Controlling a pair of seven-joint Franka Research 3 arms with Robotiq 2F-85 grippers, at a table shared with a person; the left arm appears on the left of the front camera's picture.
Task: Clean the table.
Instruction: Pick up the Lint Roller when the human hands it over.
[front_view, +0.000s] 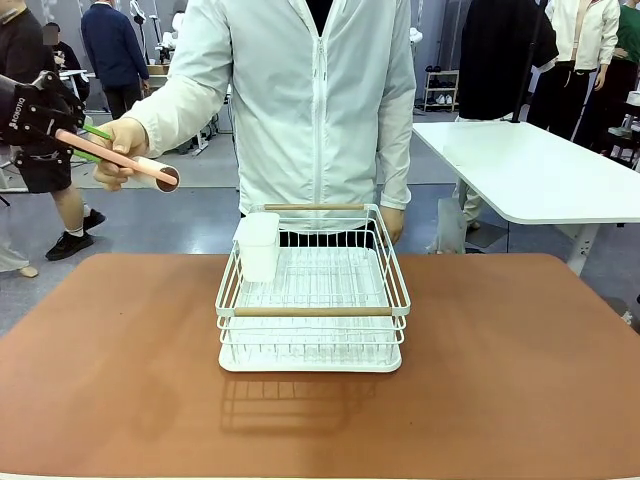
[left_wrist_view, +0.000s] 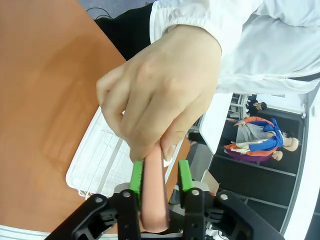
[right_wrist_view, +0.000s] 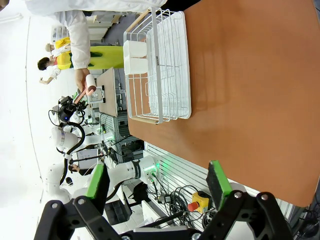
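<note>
Only 1 holder has the lint roller (front_view: 158, 172) in this handover: the person's hand (left_wrist_view: 160, 90) grips it near the roll, while the left tool (left_wrist_view: 159, 172), raised high at the left, is still closing around its pink handle. Next, I judge, the tool must grip and the hand release so the arm can lower the roll onto the reddish-brown surface (front_view: 500, 380), which carries a white rack (front_view: 310, 300) at its middle. The right tool (right_wrist_view: 157, 177) hangs wide and empty by the surface.

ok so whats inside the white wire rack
A white utensil cup sits in the wire rack's far left corner; elsewhere only its wire grid and white base tray show. The cup's walls hide whatever is in it.
</note>
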